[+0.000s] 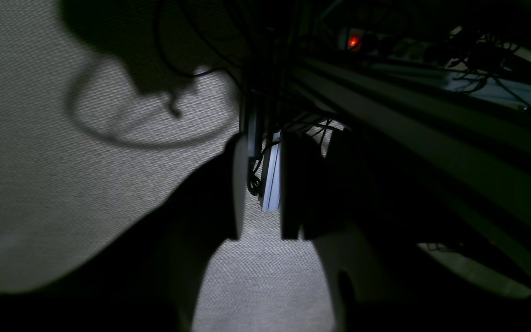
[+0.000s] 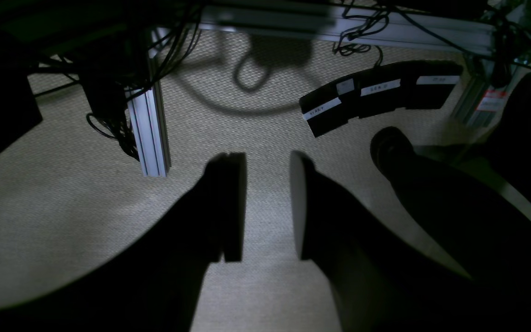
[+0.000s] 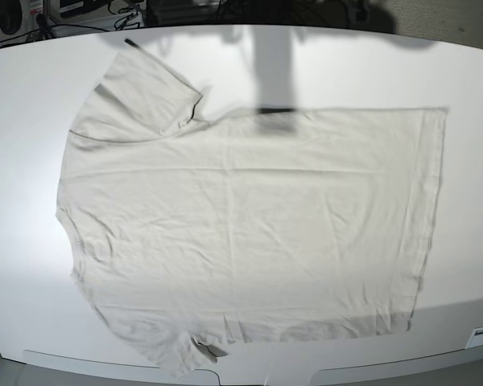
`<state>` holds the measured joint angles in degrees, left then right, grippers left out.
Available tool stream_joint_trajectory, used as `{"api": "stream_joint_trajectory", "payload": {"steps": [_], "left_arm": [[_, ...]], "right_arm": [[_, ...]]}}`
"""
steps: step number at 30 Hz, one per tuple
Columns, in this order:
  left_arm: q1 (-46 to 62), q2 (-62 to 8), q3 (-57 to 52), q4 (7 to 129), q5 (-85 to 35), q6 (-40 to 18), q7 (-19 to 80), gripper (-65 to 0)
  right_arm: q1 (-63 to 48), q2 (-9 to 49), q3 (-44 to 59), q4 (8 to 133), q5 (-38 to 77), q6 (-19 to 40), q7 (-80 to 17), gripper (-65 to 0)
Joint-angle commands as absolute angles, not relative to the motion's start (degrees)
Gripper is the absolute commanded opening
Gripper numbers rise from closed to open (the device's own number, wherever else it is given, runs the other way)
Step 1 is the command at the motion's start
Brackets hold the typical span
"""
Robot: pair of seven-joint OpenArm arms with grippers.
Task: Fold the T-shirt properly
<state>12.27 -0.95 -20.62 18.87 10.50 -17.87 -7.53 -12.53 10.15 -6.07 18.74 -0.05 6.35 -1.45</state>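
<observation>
Between the fingertips of the left gripper, seen from its own wrist camera, lies a clear gap through which a pale metal post and the woven floor covering show; the jaws stand apart and hold nothing. Likewise the right gripper hangs with its two dark fingers parted over the same woven floor, nothing between them. Both wrist views look down past the table's edge at frame rails, hanging cables and, on the right side, a row of black pedals with white labels, which suggests that the arms are parked low and clear of the work surface so that the overhead view is unobstructed. From that base view neither arm appears. Across the white table the T-shirt lies spread flat and unfolded, its hem towards the picture's right and its neck end towards the left; one sleeve points to the far left corner, while the other sleeve reaches the near edge and looks slightly bunched. Small creases run across the body. Judged from this layout, folding has not begun, and the cloth seems laid out flat to give both grippers free access to its edges and sleeves.
</observation>
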Motion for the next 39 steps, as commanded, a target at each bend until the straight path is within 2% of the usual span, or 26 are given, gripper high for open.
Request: {"api": "stream_joint_trajectory", "payload": {"steps": [1,13,20,29,39], "left_arm": [[12.97,-1.02,-20.73,19.11,10.50,-18.17,-8.16,-51.9],[14.66,-1.15,-20.73,19.77,10.50,-18.17,-9.06,-51.9],[19.35,-1.13,-20.73,26.39,10.50,-18.22,-9.74,-51.9],[27.86,-1.13,-20.73,38.92,10.46,-22.39,-8.56,-51.9],[39.44,-1.15,-20.73,59.90,8.29,-25.82,-2.15,-51.9]], "right_arm": [[-13.13,10.68,-6.02,18.90,-0.05,6.46,-1.26,-47.7],[-15.27,12.10,-6.02,19.00,-0.08,6.57,0.95,-47.7],[-19.66,13.34,-6.02,21.12,-0.08,6.61,6.09,-47.7],[-28.99,15.29,-6.02,33.82,-0.05,6.68,4.25,-47.7],[-42.63,21.63,-6.02,53.91,5.10,7.25,0.80,-47.7]]}}
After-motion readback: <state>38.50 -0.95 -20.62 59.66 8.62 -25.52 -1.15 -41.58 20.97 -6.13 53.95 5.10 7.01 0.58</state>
